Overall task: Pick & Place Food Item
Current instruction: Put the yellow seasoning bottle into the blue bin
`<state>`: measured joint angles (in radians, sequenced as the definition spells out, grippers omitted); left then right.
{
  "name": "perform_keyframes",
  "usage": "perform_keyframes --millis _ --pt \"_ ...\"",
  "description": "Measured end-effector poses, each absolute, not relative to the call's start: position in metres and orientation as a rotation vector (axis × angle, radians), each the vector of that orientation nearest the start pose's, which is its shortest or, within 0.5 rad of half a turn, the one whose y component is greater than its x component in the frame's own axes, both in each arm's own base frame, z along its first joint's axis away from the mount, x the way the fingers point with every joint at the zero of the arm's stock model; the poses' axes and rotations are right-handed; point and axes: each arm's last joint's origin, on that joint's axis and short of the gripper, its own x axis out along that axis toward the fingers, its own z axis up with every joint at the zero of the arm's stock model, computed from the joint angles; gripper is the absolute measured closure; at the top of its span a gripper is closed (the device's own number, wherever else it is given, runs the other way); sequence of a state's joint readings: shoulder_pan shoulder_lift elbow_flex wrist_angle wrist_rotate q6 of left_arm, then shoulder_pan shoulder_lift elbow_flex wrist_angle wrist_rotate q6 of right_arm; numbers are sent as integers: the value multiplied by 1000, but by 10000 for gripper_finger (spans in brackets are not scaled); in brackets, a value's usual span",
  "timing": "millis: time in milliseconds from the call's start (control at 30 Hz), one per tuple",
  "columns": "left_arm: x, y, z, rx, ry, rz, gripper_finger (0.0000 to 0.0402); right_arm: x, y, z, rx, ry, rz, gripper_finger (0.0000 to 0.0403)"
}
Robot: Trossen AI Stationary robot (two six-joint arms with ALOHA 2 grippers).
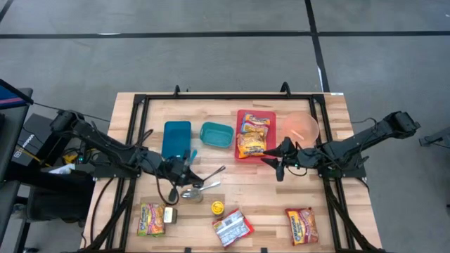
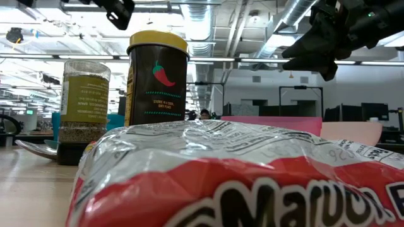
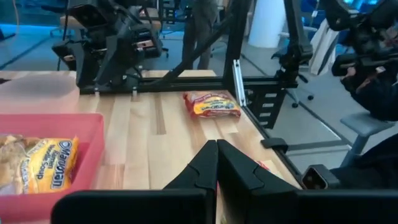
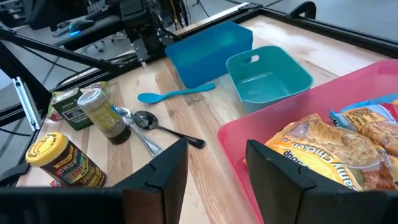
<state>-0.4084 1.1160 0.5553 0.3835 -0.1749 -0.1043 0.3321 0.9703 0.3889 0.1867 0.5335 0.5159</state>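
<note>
Red tray point(image 1: 242, 116) already holds two ramen packets point(image 1: 252, 144). Right gripper point(image 1: 275, 163) hovers empty just beside its near-right corner, fingers apart. Left gripper point(image 1: 188, 172) pressed together, moving by the spoons point(image 1: 200, 188). Three packets point(image 1: 233, 228) left along the near edge.

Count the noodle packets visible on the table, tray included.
5. Two lie in the red tray: one behind the other. Three lie along the front edge: left, middle, right. Others may be hidden underneath.
</note>
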Motion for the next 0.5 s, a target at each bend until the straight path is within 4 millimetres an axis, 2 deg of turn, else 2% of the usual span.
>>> perform_keyframes --millis 267,500 --pt "250 -106 235 33 286 -239 401 188 49 201 341 302 -286 246" --pt "263 -121 232 77 409 -264 402 188 49 200 337 309 -287 246"
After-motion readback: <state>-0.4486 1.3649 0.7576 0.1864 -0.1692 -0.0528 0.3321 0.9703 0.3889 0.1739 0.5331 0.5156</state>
